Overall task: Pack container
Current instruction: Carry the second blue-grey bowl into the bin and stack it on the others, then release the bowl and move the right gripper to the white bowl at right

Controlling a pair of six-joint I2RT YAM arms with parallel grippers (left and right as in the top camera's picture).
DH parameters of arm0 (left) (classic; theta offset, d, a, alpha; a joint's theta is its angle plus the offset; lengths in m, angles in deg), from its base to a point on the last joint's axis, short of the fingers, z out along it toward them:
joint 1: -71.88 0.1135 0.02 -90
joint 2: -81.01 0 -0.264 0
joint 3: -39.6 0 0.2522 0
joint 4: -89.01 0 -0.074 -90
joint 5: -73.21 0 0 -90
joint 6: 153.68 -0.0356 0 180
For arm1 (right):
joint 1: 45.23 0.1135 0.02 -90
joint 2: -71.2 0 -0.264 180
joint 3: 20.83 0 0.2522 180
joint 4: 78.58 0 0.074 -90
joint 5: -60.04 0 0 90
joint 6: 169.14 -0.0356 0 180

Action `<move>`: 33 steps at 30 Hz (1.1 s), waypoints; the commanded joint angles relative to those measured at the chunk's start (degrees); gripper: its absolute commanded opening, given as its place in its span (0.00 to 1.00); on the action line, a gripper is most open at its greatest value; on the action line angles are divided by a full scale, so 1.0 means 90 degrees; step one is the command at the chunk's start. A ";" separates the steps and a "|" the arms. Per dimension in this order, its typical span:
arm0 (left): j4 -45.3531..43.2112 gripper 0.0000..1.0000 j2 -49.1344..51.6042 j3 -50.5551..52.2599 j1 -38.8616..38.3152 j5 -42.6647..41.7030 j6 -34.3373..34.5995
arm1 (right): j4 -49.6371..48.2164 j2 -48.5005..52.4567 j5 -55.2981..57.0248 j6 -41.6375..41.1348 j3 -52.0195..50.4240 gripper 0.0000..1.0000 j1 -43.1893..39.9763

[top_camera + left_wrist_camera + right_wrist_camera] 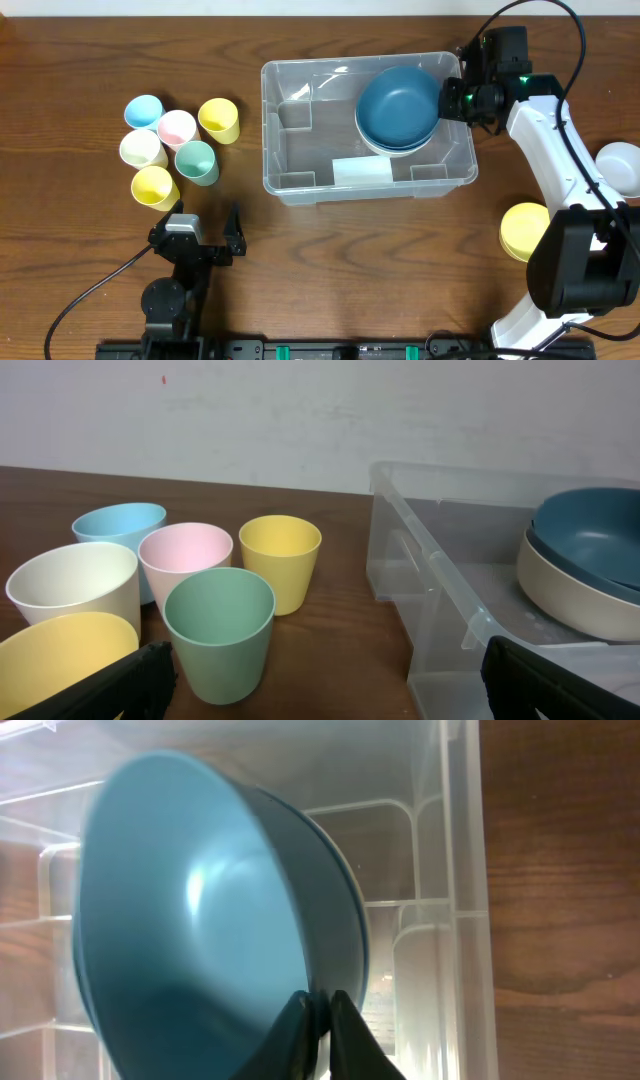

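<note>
Right wrist: right tool [318,1020] clamped on blue bowl [200,920] rim, over right end of container [268,130] at middle of counter [380,270]. Lower level onto other blue bowl, then release; left tool [207,212] wide open

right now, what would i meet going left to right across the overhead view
cup cluster → container → dark blue bowl in its right half → yellow bowl → white bowl at the right edge

6 cups [177,128], 1 container [300,75].
</note>
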 commanded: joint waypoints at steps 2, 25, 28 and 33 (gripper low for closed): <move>0.0228 0.98 -0.0036 0.0104 -0.0015 -0.0046 -0.0109 | -0.0022 -0.0027 -0.0056 0.0032 -0.0029 0.03 0.0087; 0.0228 0.98 -0.0036 0.0104 -0.0015 -0.0046 -0.0109 | 0.0007 -0.0027 -0.0063 0.0036 -0.0029 0.56 0.0092; 0.0228 0.98 -0.0036 0.0104 -0.0015 -0.0046 -0.0109 | 0.0002 -0.0029 -0.0233 0.0063 -0.0029 0.41 0.0092; 0.0228 0.98 -0.0036 0.0104 -0.0015 -0.0046 -0.0109 | 0.0024 -0.0029 -0.0328 0.0109 -0.0027 0.33 0.0131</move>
